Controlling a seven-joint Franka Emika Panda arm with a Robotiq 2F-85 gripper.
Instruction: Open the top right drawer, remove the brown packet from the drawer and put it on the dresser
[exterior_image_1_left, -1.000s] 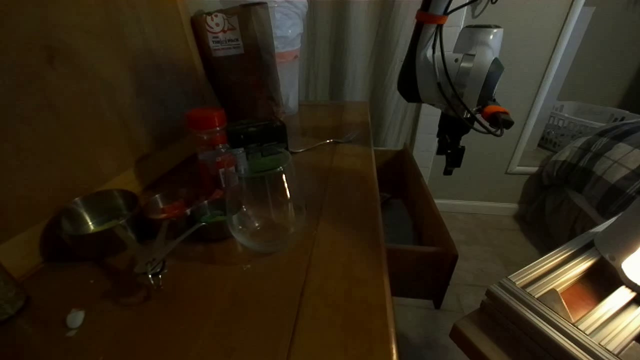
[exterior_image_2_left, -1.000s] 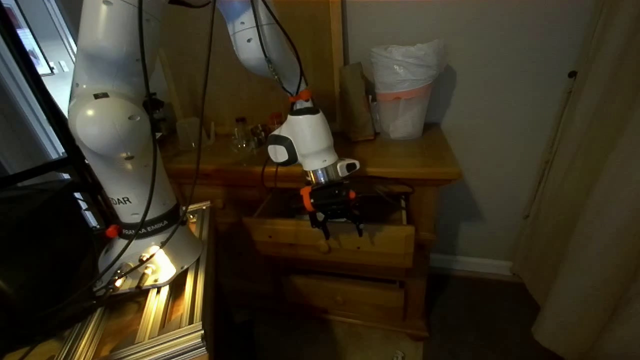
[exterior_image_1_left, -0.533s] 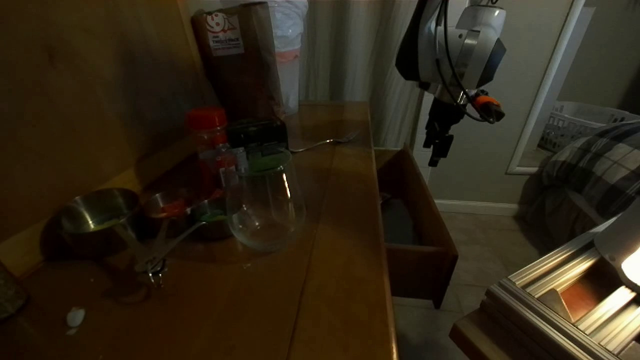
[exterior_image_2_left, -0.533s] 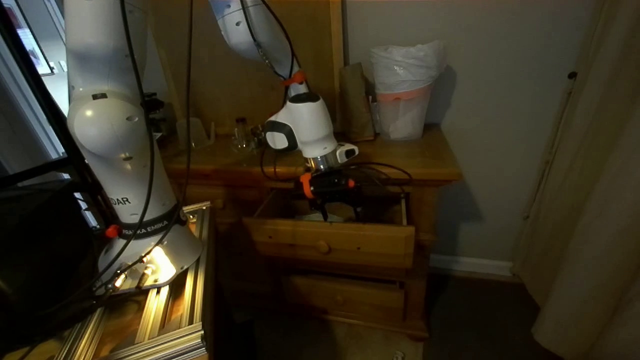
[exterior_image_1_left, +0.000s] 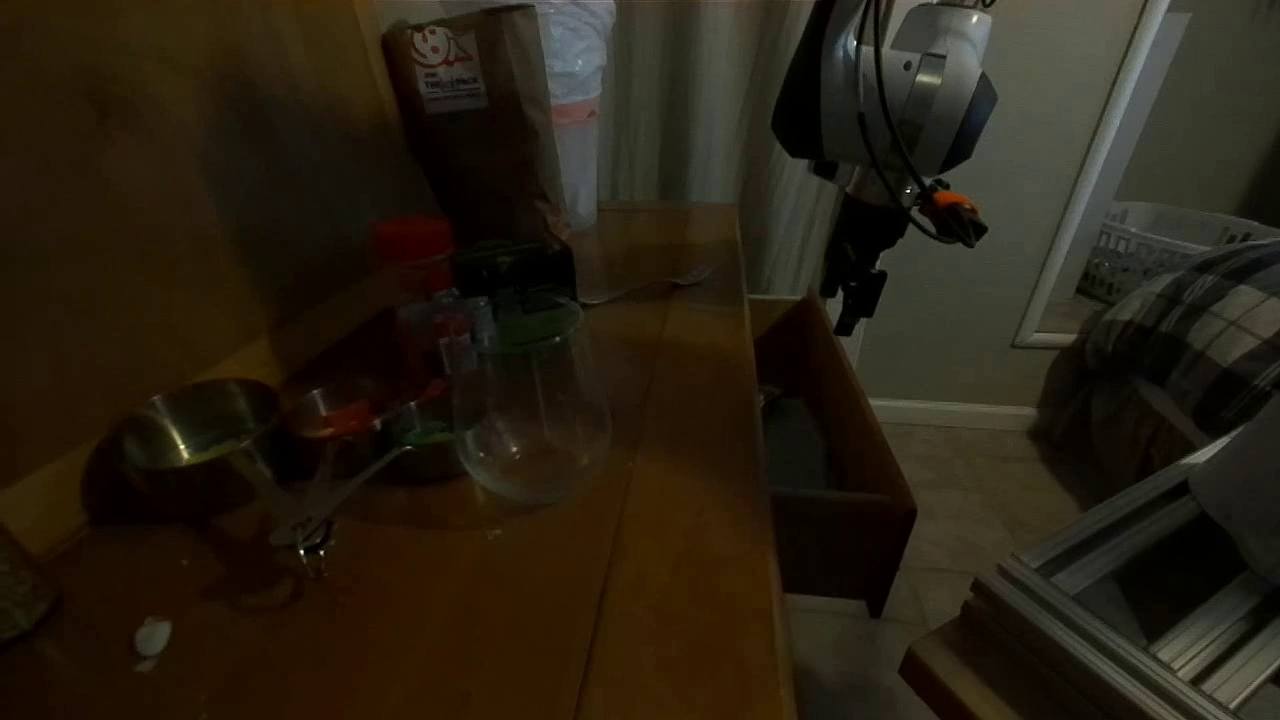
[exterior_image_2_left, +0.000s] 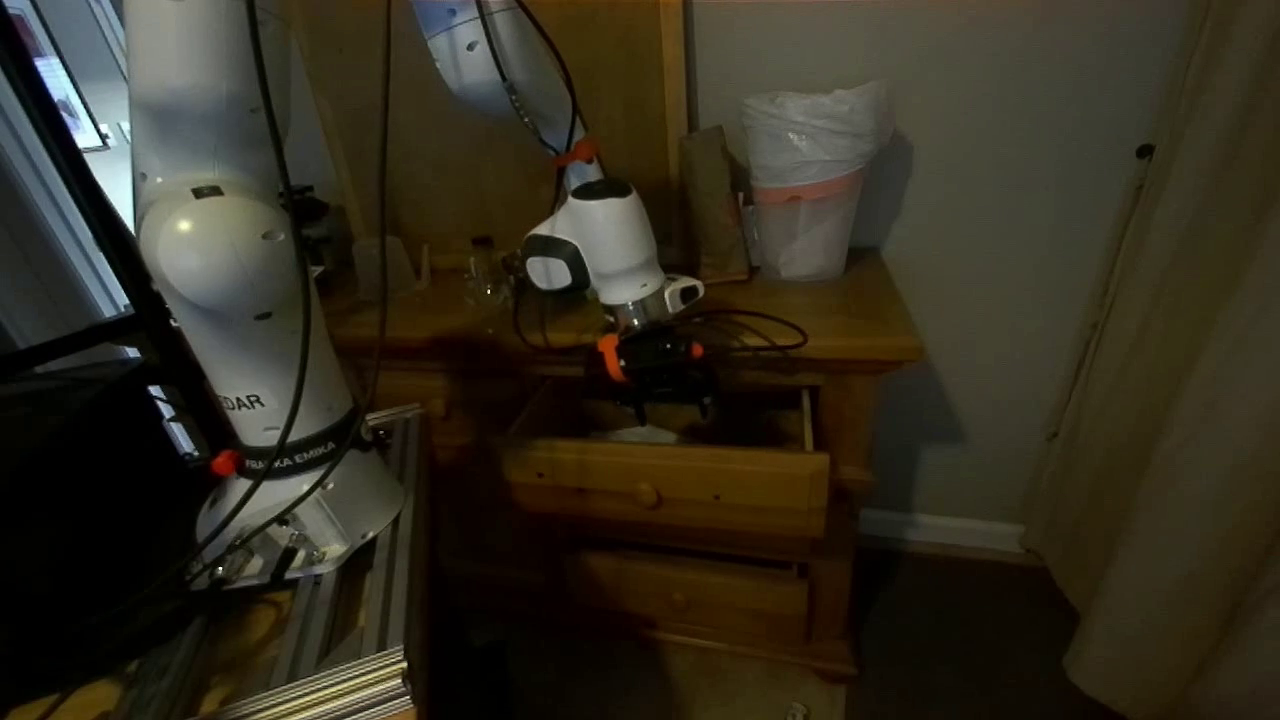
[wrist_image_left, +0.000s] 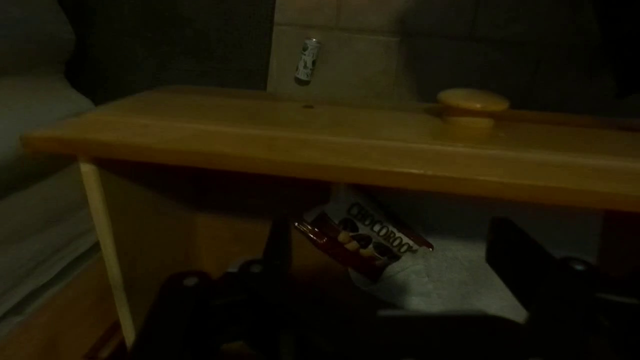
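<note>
Closest in the wrist view, the claw has its two fingers spread wide, gripping nothing. Below them, showing in the gap, the brown packet lies inside the pulled-out top right drawer, its printed face up and part of it over a pale sheet, close behind the drawer's front. Past that front, what looks like a can lies on the floor. In both exterior views the claw hangs over the drawer, and it has moved: a second ago, in an exterior view, its fingertips showed against the drawer's front; now they show higher, against the inside, nearer the dresser. The drawer stands just as far out as it did. The light has changed too: the foot of the arm, bright with a warm glow a second ago, is now dull, and the whole scene looks dimmer. On top of the dresser things keep their places: metal measuring cups and a clear glass, farther on a red-lidded jar, then a fork, and toward the far end a tall paper bag beside a lined bin. Farthest off, past the drawer, a white laundry basket sits near a plaid cloth.
</note>
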